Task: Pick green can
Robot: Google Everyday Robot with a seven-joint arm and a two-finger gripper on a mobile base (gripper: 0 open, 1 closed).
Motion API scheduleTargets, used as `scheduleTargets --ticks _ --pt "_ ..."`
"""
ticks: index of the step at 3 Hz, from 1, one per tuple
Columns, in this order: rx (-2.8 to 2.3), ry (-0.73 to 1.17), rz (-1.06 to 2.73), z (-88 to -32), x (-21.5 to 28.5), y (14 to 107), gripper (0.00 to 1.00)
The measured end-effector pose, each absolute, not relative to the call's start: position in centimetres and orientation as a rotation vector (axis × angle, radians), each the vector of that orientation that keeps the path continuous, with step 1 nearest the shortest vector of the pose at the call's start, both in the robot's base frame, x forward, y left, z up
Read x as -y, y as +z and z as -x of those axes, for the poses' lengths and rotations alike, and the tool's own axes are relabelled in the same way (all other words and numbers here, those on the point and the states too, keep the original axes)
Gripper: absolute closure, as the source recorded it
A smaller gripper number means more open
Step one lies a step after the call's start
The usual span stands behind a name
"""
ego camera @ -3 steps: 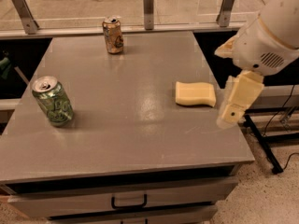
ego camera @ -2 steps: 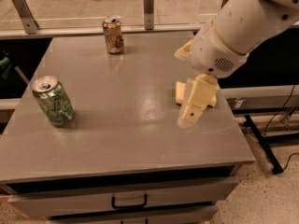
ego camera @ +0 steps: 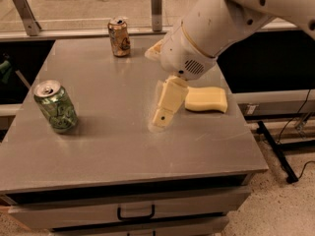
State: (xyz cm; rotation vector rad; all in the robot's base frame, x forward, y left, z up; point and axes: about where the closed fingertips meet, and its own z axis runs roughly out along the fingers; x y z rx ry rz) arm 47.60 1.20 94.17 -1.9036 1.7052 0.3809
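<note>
The green can (ego camera: 55, 105) stands upright near the left edge of the grey table (ego camera: 113, 146), green patterned body, silver top with pull tab. My gripper (ego camera: 160, 119) hangs from the white arm over the middle of the table, well to the right of the green can and not touching it. Nothing is held in it.
A gold-tan can (ego camera: 119, 36) stands at the table's far edge. A yellow sponge (ego camera: 206, 99) lies at the right, just behind the gripper. A glass railing (ego camera: 156, 4) runs behind the table. A drawer handle (ego camera: 135, 213) is below the front edge.
The arm has swung left from the table's right edge to over its middle, passing in front of the sponge. The cans and the sponge have not moved.
</note>
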Motion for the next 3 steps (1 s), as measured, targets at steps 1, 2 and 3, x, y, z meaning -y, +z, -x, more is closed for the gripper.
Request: scheduleTargets --ticks 1,2,3 --pt "-1.630 0.442 1.910 -48.3 -3.4 93.7 0.00" --pt "-1.503 0.560 1.901 -49.1 -8.3 93.0 0.00" --pt "-1.381 0.692 1.857 -49.9 -13.2 92.1 0.00"
